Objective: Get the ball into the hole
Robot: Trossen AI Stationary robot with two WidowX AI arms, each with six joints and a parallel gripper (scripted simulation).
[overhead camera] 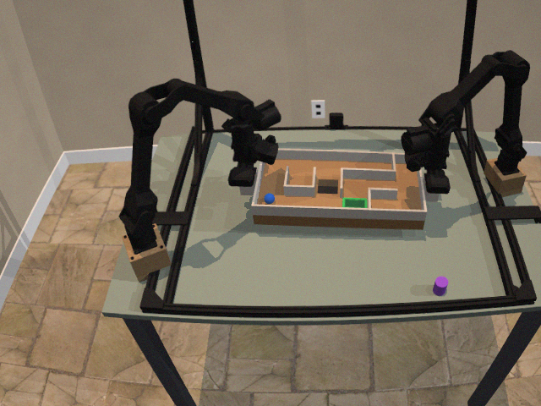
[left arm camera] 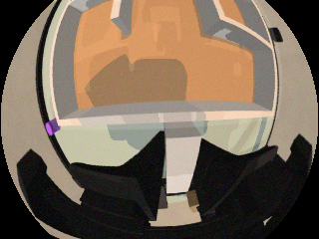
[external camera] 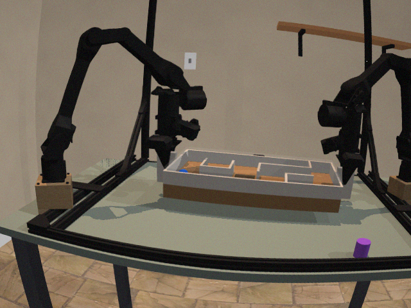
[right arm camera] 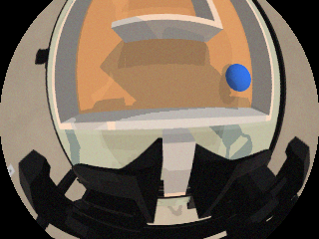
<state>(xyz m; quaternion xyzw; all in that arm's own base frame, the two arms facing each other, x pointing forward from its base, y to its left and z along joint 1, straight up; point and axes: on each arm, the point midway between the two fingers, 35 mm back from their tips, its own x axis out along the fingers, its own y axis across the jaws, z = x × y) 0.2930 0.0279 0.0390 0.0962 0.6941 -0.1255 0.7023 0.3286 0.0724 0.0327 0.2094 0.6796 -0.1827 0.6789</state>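
Ball point(overhead camera: 269, 199) point(external camera: 182, 171) point(right arm camera: 238, 78): blue, on the orange floor of the board, in the corner toward the counter's near edge and the right arm, just beside the near wall and outside the green hole.
Board point(overhead camera: 338, 212) point(external camera: 252, 187) point(left arm camera: 219, 116) point(right arm camera: 150, 122): a walled maze, held up off the counter point(overhead camera: 305, 271) point(external camera: 166, 239) point(left arm camera: 95, 144) point(right arm camera: 107, 146), its long sides running along the near and far edges.
Green hole point(overhead camera: 354, 203): against the board's near wall, on the left arm's half.
Black hole point(overhead camera: 327, 186) point(external camera: 244, 176): around the board's middle, between inner walls.
Right gripper point(overhead camera: 246, 187) point(external camera: 165, 166) point(right arm camera: 178, 143): fingers pinching the right handle point(overhead camera: 247, 189) point(external camera: 160, 174) point(right arm camera: 177, 166) at the board's end nearest the ball.
Left gripper point(overhead camera: 435, 193) point(external camera: 345, 183) point(left arm camera: 182, 136): fingers pinching the left handle point(overhead camera: 432, 196) point(external camera: 347, 192) point(left arm camera: 181, 164) at the opposite end.
Purple peg point(overhead camera: 440, 286) point(external camera: 361, 248) point(left arm camera: 52, 126): upright near the counter's near corner on the left arm's side, well apart from the board.
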